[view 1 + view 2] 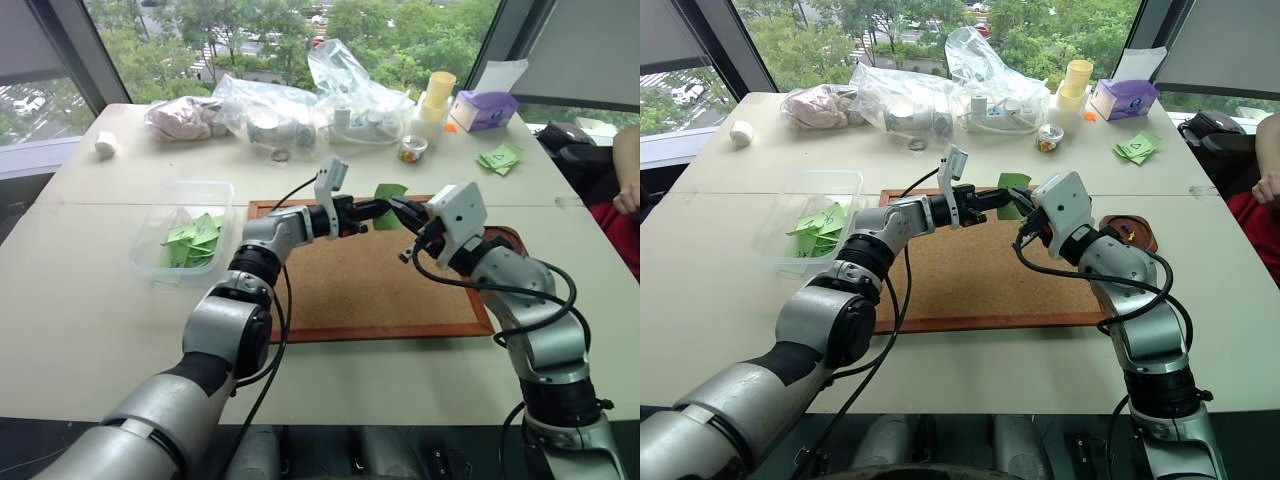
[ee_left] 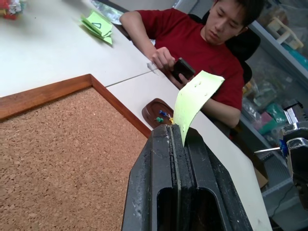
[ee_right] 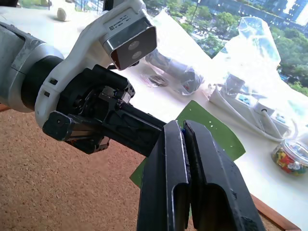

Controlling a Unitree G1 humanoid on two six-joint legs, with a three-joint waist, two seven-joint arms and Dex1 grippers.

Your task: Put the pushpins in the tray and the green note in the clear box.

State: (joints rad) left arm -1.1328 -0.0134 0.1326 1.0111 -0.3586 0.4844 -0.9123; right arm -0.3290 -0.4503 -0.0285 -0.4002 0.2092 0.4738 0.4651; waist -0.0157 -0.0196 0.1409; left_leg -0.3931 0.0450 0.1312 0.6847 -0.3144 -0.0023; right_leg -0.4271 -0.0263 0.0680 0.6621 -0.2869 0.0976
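- Nearest, the corkboard (image 1: 380,280) lies flat on the desk (image 1: 90,300), its cork face bare of notes beneath the two arms.
- Above its far half, the left gripper (image 1: 385,208) is clenched on the green note (image 2: 195,98); the left wrist view shows the slip pinched by its lower edge between the shut fingers, standing up and curling over.
- The right gripper (image 1: 1018,196) meets the same note from the other side; its fingers are pressed together with a small blue pinhead at the seam, so it looks to be holding a pushpin rather than the paper, though I cannot tell for sure.
- The note is thin paper: weightless, floppy, easy to tear at its pinholes. A pinch on one edge, as now, should be enough, but it will flap and sag when carried, so a slow move suits it.
- To the robot's right, just off the corkboard frame, the tray (image 2: 155,109) already carries a few pushpins (image 2: 162,116).
- To its left sits the clear box (image 1: 170,205) with several green slips (image 1: 195,240) inside; the held note belongs there.
- Farther back lie plastic bags (image 1: 270,110) and a loose cluster of green slips (image 1: 500,157); a person (image 2: 202,43) sits at the desk's right end.
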